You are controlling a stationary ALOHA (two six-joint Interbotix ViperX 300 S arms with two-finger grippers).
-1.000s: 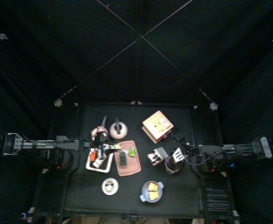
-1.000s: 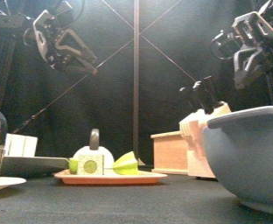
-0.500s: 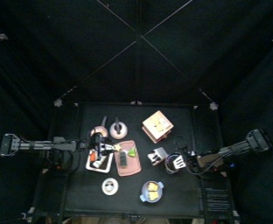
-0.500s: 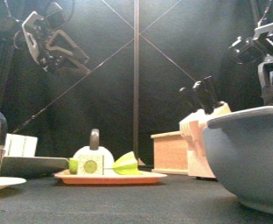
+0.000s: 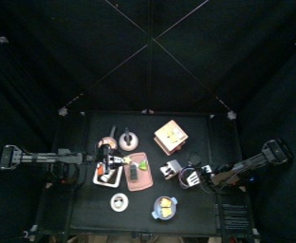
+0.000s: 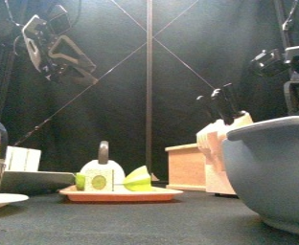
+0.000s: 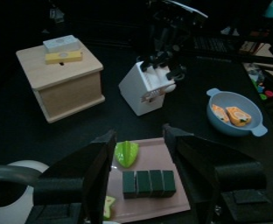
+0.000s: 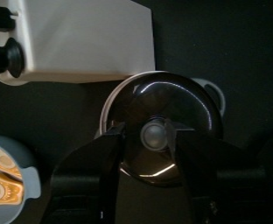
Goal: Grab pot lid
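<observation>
The pot lid is a dark, shiny round disc with a small knob at its centre, lying on top of a pot beside the white knife block. My right gripper hangs straight over it, open, one jaw on each side of the knob and nothing gripped. In the top view the right gripper is at the table's right side near the knife block. At the left side my left gripper is raised and open, holding nothing.
A pink tray holds dark blocks and a green wedge. A wooden box stands at the back. The blue bowl with yellow food sits near the front edge, close to the lid. A small plate lies front left.
The right arm has swung round, its elbow now toward the table's back right, and its gripper has shifted right in the front view. The left gripper has shifted slightly left.
</observation>
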